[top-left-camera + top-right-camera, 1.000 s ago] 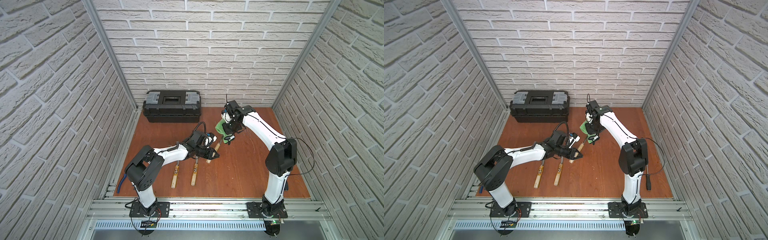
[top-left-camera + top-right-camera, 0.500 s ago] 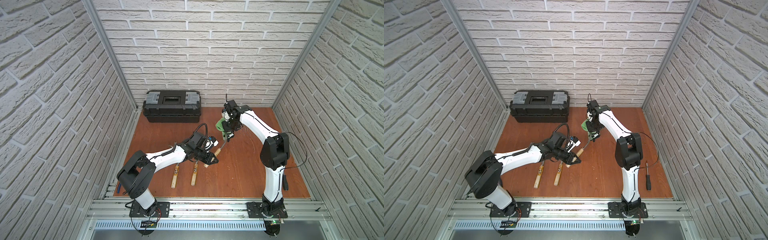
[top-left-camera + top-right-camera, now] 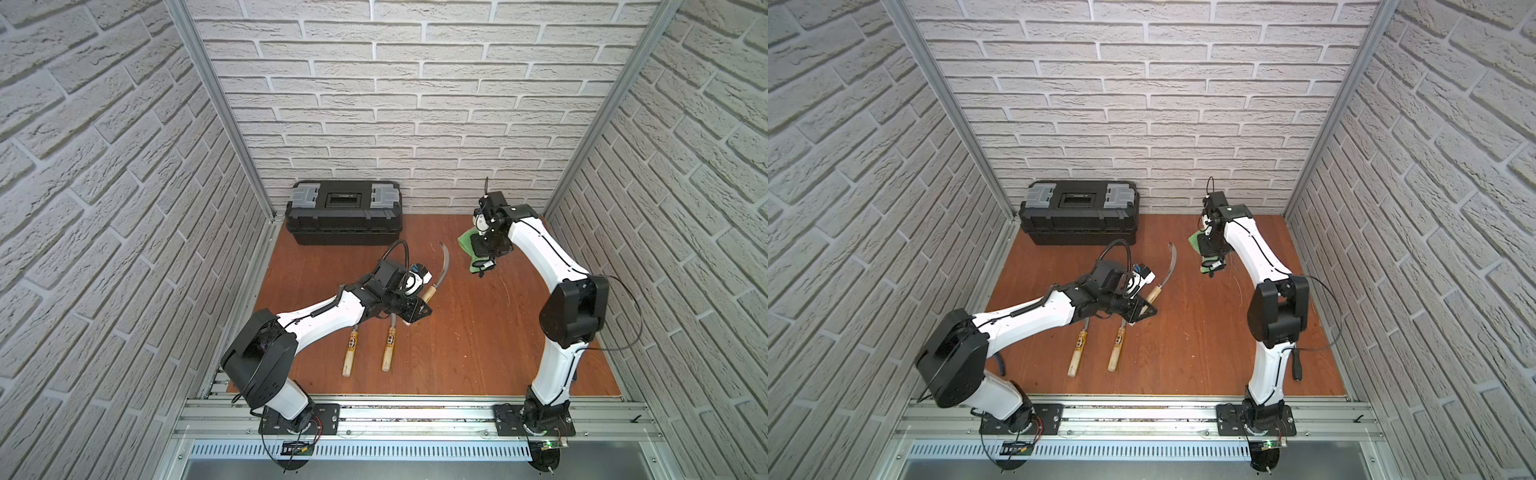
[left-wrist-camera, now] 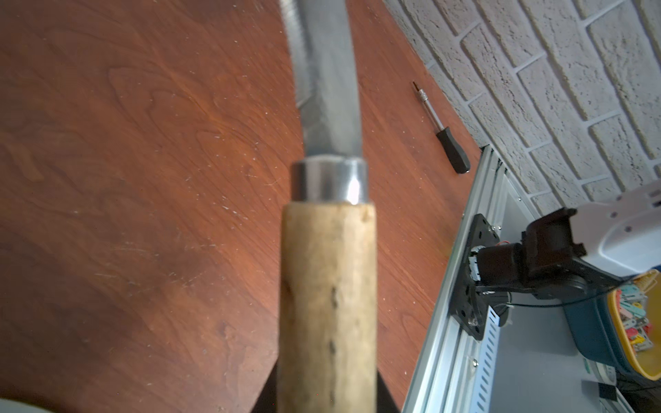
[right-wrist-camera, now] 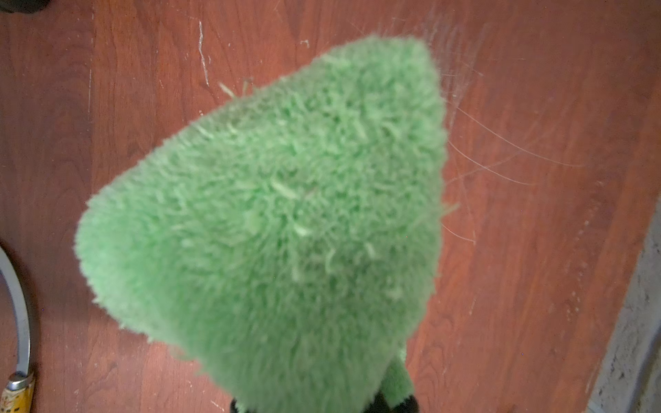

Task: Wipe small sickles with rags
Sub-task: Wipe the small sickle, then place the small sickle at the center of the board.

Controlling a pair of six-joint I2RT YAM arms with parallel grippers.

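My left gripper (image 3: 417,309) is shut on the pale wooden handle (image 4: 327,304) of one small sickle (image 3: 445,262), held above the table with its curved grey blade (image 4: 329,71) pointing toward the back wall. Two more sickles (image 3: 350,353) (image 3: 389,349) lie side by side on the table; my left arm hides their blades. The green fluffy rag (image 3: 468,245) hangs in my right gripper (image 3: 484,251), which is shut on it, a little to the right of the held blade and apart from it. The rag (image 5: 286,214) fills the right wrist view, with the blade (image 5: 18,304) at its edge.
A black toolbox (image 3: 344,216) stands against the back wall. A black-handled screwdriver (image 3: 1296,368) lies by the right wall near the front. Brick walls close three sides, and an aluminium rail (image 3: 395,415) runs along the front. A bin (image 4: 636,321) sits beyond the rail.
My right gripper has carried the rag right and back, off the held sickle's blade, which now shows bare. The left gripper has kept the sickle nearly in place.
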